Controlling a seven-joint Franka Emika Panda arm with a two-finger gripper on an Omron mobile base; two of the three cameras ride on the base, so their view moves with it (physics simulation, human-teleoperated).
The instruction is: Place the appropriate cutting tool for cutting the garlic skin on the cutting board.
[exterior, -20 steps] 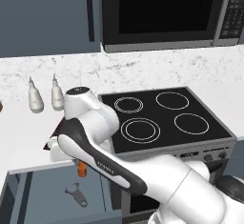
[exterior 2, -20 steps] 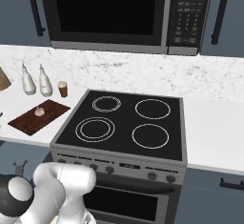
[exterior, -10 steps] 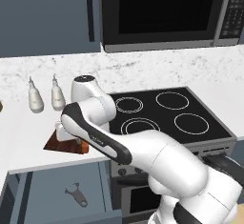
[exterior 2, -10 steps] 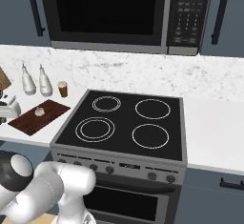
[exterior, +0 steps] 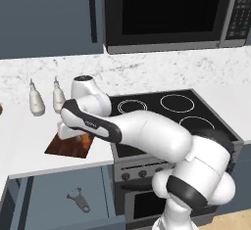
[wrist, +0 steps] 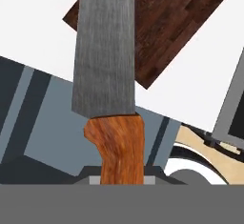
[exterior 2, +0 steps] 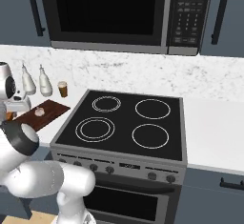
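Jaws clamped on knife (wrist: 107,75) above cutting board (wrist: 176,27); garlic (exterior 2: 39,111) on it; bottles (exterior 2: 37,81) behind.

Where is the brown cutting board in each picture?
Left base view: the cutting board lies on the counter at lower left, partly behind the arm, left of the stove.
Right base view: the cutting board is at the left edge, again left of the stove, with the garlic on it.
Hand view: the cutting board is at the top, behind the knife.
Shared landmark: the stove.
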